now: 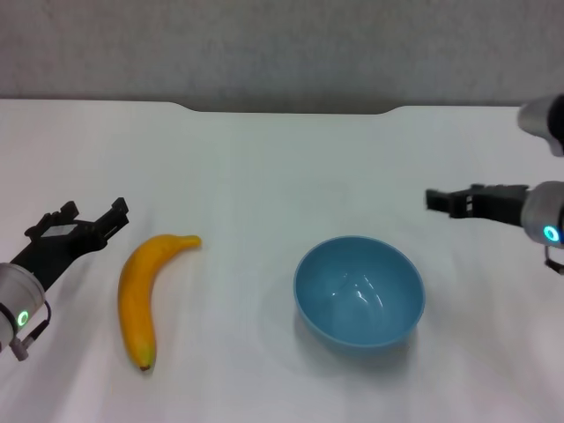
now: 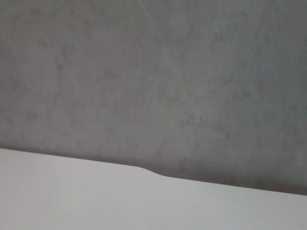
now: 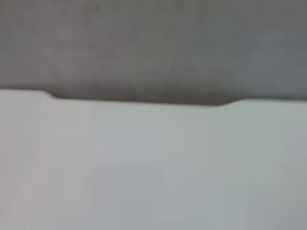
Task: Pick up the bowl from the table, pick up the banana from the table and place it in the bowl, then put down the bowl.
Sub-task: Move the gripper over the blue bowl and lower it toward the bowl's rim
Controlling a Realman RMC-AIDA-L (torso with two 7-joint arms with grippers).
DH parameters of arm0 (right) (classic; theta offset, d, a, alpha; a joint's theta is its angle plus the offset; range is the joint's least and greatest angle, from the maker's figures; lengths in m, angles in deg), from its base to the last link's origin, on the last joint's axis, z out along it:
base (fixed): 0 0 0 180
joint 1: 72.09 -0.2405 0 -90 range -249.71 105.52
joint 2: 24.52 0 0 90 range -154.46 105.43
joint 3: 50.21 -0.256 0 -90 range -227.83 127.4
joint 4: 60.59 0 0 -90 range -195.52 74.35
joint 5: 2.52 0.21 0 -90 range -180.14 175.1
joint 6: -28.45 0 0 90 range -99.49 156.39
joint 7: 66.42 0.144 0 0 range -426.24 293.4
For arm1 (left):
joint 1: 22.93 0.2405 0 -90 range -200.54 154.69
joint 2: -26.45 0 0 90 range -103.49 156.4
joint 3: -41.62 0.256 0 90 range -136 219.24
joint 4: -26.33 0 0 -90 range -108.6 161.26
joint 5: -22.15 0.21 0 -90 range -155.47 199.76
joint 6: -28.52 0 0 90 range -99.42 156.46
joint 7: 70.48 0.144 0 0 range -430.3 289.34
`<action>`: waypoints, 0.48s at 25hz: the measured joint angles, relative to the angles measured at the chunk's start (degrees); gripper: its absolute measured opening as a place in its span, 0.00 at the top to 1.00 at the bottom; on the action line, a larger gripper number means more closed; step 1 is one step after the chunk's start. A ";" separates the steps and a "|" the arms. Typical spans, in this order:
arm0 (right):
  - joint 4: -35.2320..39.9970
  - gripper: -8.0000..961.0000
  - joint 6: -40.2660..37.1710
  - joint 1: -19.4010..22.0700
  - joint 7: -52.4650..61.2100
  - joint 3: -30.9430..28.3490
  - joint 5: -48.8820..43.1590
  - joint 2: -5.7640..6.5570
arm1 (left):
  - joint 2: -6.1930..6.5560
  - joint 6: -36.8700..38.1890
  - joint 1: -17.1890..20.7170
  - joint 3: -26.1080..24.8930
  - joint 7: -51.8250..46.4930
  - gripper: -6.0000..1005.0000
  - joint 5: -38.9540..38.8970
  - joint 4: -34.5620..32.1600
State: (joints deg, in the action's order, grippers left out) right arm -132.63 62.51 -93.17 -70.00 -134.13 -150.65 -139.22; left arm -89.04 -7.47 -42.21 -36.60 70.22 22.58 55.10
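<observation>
The light-blue bowl (image 1: 359,291) stands upright and empty on the white table (image 1: 264,159), right of centre. The yellow-orange banana (image 1: 144,295) lies flat to its left, stem towards the far side and dark tip near the front. My left gripper (image 1: 94,210) is open and empty, just left of the banana and apart from it. My right gripper (image 1: 438,201) is beyond and right of the bowl, pointing left, and touches nothing. Both wrist views show only the tabletop (image 2: 96,201) (image 3: 144,167) and the wall.
The table's far edge has a shallow notch (image 1: 291,110), also in the left wrist view (image 2: 158,173) and the right wrist view (image 3: 144,99). A grey wall (image 1: 282,44) stands behind it.
</observation>
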 joint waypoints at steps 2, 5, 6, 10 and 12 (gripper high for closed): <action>3.52 0.23 2.74 -2.45 -7.31 -2.99 7.75 0.02 | -0.03 -0.01 -0.06 0.00 0.00 0.13 0.11 -0.05; 7.03 0.23 6.03 -3.67 -15.86 -7.26 16.85 -0.05 | -0.22 -0.03 -0.37 0.00 0.02 0.13 0.33 -0.17; 7.75 0.24 7.03 -3.84 -16.89 -8.41 17.87 -0.06 | -0.27 -0.03 -0.56 0.00 0.02 0.13 0.37 -0.24; 12.63 0.24 11.39 -6.38 -18.49 -11.49 18.72 0.01 | -0.32 0.25 -0.72 0.00 -0.04 0.13 0.37 -0.30; 15.78 0.24 13.01 -8.27 -19.83 -12.48 18.74 -0.01 | -0.37 0.85 -0.67 0.01 -0.05 0.13 0.37 -0.30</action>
State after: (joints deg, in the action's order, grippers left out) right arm -116.84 75.52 -101.44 -89.82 -146.61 -131.91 -139.22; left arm -89.42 -6.62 -42.89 -36.60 70.17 22.95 54.80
